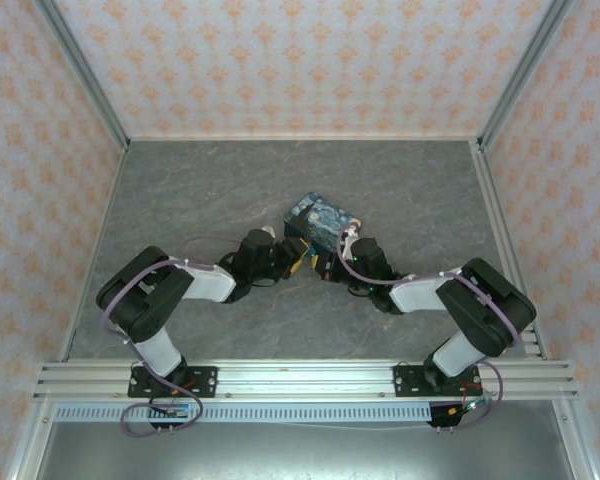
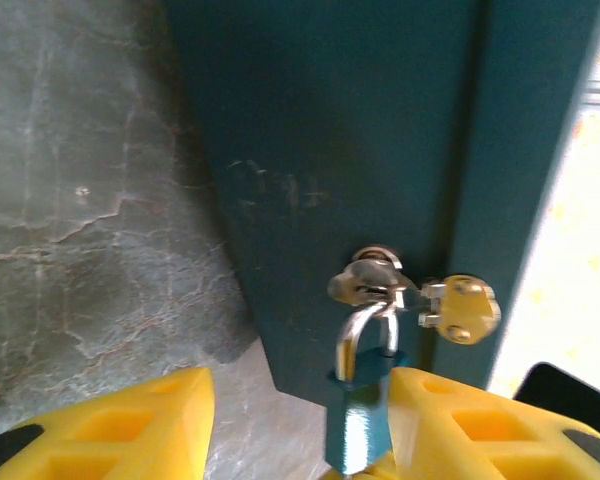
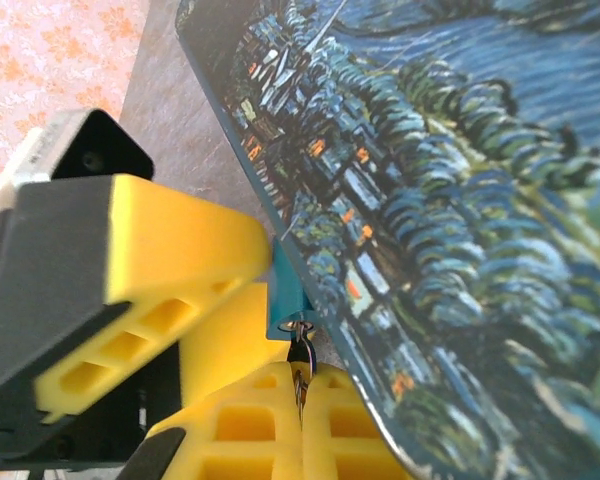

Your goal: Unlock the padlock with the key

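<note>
The blue-teal padlock (image 2: pixel 360 425) hangs by its silver shackle from the metal hasp (image 2: pixel 372 278) on the side of the dark-blue tin (image 2: pixel 360 130). My left gripper (image 2: pixel 302 400) is open around the padlock. Its right finger (image 2: pixel 460 420) touches the padlock body, while its left finger (image 2: pixel 90 425) stands well apart. In the right wrist view my right gripper (image 3: pixel 300 390) is shut on the small dark key (image 3: pixel 299 358). The key's tip sits at the underside of the padlock (image 3: pixel 285 295). From above, both grippers (image 1: pixel 300 256) (image 1: pixel 327 264) meet at the tin's near side.
The starry-print tin (image 1: pixel 323 221) lies mid-table on the grey marbled surface (image 1: pixel 180 190), with its painted lid (image 3: pixel 460 200) close to my right fingers. The left gripper's yellow fingers (image 3: pixel 150 250) crowd the padlock's other side. Patterned walls and metal rails enclose the table.
</note>
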